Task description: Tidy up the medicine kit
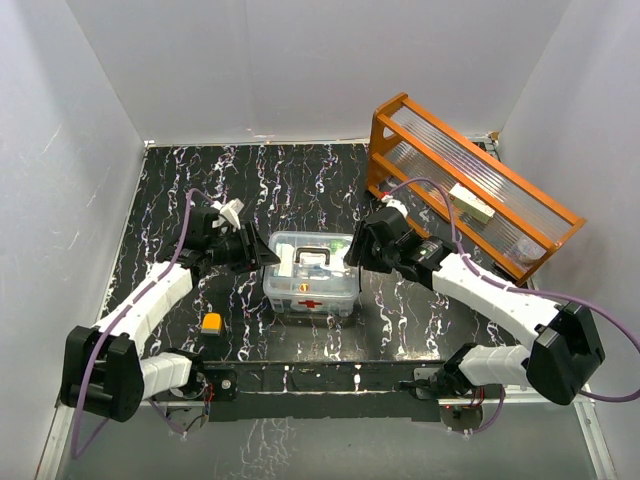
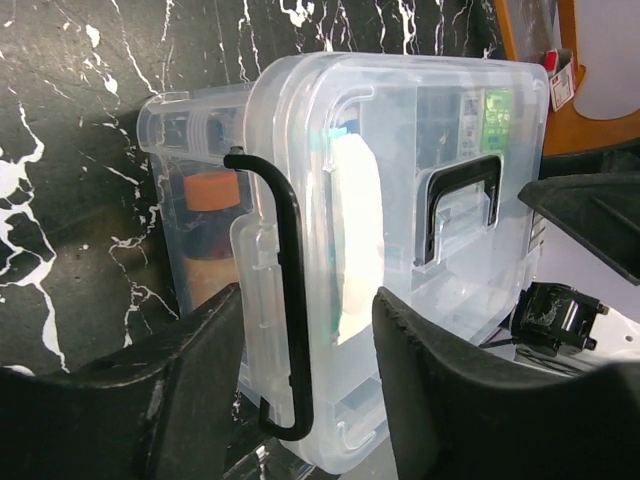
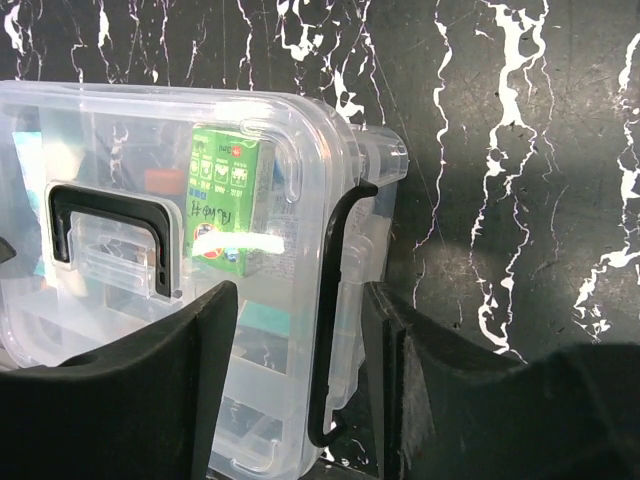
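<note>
The medicine kit (image 1: 310, 290), a clear box with its lid on, a black handle (image 2: 460, 205) and a red cross (image 1: 311, 303) on its front, stands at mid-table. My left gripper (image 1: 262, 256) is at its left end. In the left wrist view its jaws (image 2: 305, 340) pinch that end, one finger against the clear clasp with the black wire latch (image 2: 290, 300), the other on the lid. My right gripper (image 1: 352, 255) mirrors this at the right end, half open across the other latch (image 3: 325, 320). A green packet (image 3: 222, 200) shows inside.
An orange wooden rack (image 1: 470, 185) leans at the back right, close behind my right arm. A small orange-yellow item (image 1: 211, 322) lies on the black marbled table (image 1: 300, 180) near my left arm. White walls close in three sides.
</note>
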Controlling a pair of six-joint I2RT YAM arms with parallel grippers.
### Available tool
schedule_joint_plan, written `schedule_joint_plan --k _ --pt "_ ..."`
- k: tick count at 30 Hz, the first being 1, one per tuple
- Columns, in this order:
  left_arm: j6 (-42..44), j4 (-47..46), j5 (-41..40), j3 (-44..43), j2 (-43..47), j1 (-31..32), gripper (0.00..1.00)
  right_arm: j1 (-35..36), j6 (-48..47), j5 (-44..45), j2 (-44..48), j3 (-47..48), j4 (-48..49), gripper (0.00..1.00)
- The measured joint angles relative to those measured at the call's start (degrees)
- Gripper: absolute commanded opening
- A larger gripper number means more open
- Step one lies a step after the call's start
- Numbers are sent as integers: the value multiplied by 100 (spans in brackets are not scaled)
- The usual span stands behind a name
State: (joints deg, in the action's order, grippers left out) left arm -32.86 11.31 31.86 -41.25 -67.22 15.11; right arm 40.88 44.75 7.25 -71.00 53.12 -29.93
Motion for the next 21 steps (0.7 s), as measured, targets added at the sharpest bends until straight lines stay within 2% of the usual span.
schedule_joint_plan --k 9,11,13,15,17,18,21 --pt "-326 -393 68 -101 -382 -96 45 -308 -229 -221 -254 74 321 45" --pt "-411 -531 70 -170 -542 -125 48 -361 -319 -151 -404 190 372 46" --pt "-461 -612 31 -304 -723 -146 60 -442 -437 -90 -579 308 503 49" --pt "-463 -636 -35 -452 -861 -140 74 -494 -507 -79 -708 382 634 58" --pt "-372 -605 -107 -616 -960 -96 95 -490 -575 -96 -800 439 739 65" --pt "-308 -570 -160 -708 -986 -63 98 -483 -603 -85 -826 463 763 68" --pt "-127 -365 -411 -916 -890 -17 99 -468 -708 44 -754 476 767 76"
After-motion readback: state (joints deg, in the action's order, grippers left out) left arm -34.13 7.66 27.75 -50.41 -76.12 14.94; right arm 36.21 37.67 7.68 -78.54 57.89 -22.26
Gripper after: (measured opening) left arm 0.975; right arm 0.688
